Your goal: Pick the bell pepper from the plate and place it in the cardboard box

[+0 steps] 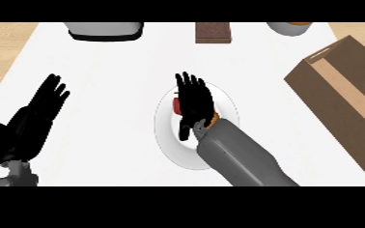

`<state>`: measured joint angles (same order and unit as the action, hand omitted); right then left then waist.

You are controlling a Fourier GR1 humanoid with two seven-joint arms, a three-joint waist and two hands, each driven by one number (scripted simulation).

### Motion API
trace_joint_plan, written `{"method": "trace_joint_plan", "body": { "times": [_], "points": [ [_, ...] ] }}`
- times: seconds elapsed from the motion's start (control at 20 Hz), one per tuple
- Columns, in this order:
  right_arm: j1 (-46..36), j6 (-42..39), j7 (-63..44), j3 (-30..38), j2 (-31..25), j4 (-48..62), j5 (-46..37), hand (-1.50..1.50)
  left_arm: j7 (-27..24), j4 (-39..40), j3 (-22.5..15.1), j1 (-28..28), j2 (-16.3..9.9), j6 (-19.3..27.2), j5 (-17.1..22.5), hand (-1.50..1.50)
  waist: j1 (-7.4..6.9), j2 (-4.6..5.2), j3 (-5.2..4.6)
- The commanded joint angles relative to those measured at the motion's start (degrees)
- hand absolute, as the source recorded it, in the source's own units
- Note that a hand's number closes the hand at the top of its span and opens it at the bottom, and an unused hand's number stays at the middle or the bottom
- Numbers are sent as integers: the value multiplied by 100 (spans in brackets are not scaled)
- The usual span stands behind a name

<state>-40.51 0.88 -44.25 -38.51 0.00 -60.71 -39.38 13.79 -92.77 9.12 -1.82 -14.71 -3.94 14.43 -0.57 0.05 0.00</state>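
Note:
A white plate [168, 135] lies on the counter near the middle of the head view. On it sits a red bell pepper [175, 106], mostly hidden; only a sliver shows at the left of my right hand [194, 101]. That hand hovers over the plate with fingers straight, pointing away from me, open above the pepper. The cardboard box [335, 96] stands at the right edge, its open top facing up and left. My left hand [41, 107] rests open at the left, fingers up.
Along the far edge sit a grey and black appliance [105, 30], a brown block [213, 32], and a grey bowl with an orange rim [291, 27]. White counter [107, 67] spreads between plate and box.

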Motion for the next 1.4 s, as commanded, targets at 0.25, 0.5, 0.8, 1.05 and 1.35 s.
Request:
{"method": "trace_joint_plan", "body": {
  "times": [0.25, 0.5, 0.8, 1.05, 1.35],
  "points": [
    [-528, 349, 102, -287, 0, 979, 590, -150, 187, -165, 285, 8, -190, -397, 255, 0, -76, 10, 1],
    [-516, 343, 359, -165, 0, 1126, 515, -150, 430, -387, 134, -18, 44, -187, 107, 0, -47, 5, 1],
    [-343, 829, 789, -160, 0, 1483, 415, 150, -158, 256, 66, -151, 260, -150, -264, 0, -13, 11, 0],
    [-552, 1329, 873, -845, 0, 1570, 668, 150, 327, -95, 78, -326, 215, -69, -147, 0, -106, 23, 3],
    [-497, 1407, 932, -827, 0, 1480, 496, 150, 181, 19, 77, -221, 293, -157, -221, 0, -61, 13, 1]
  ]
}}
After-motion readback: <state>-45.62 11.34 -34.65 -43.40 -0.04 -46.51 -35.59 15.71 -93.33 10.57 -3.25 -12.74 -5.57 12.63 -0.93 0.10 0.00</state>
